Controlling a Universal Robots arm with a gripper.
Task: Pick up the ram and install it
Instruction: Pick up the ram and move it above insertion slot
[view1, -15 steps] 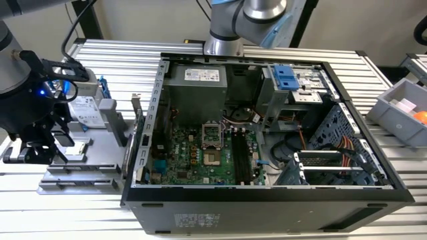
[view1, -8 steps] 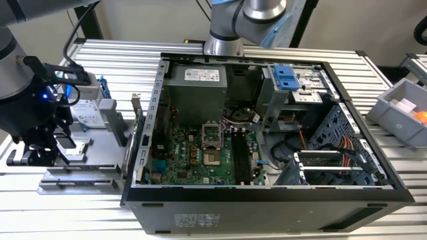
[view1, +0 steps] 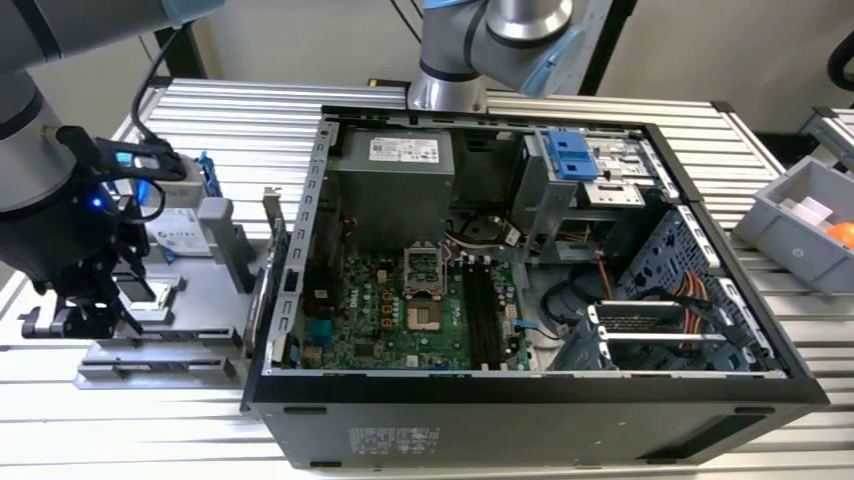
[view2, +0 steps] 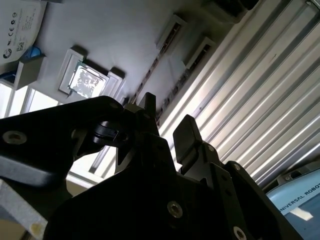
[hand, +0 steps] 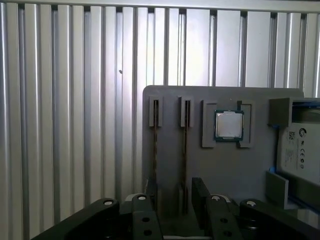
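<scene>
First wrist view – we are looking along a thin greenish ram stick (hand: 186, 145) and its twin (hand: 155, 145), standing on edge in a grey tray (hand: 165, 170), long axes running away from the black claw (hand: 176, 197), which is hovering with fingers apart at their near ends – a printed white label (hand: 298, 145) is showing on the silver drive (hand: 307, 175).

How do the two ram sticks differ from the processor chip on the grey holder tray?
The ram sticks are long, thin strips; the processor chip is small and square. The ram sticks stand on edge in narrow slots; the processor chip lies flat in its recess. The ram sticks look dark; the processor chip is shiny silver. Both sit on the same grey tray.
</scene>
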